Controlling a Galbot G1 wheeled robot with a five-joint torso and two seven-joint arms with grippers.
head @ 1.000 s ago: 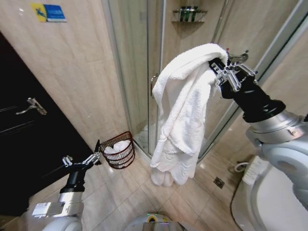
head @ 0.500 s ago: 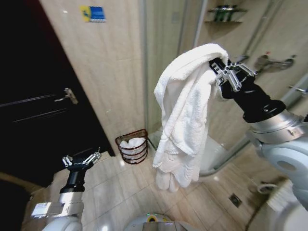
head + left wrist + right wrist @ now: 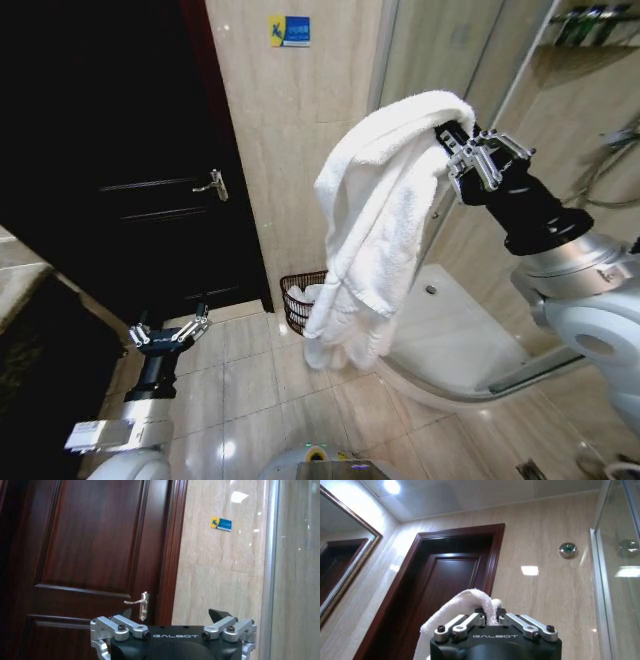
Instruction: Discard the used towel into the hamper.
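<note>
The left gripper [image 3: 168,333] is held low over the floor tiles, fingers spread. Higher, the white towel [image 3: 385,215] is pinched in the right gripper [image 3: 468,152]. Beyond, the hamper [image 3: 296,297] is seen against the wall beside the door [image 3: 130,190].

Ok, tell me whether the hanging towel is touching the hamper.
Cannot tell. In the head view the towel, held in the right tool, hangs in front of the hamper and overlaps it, hiding any gap.
</note>
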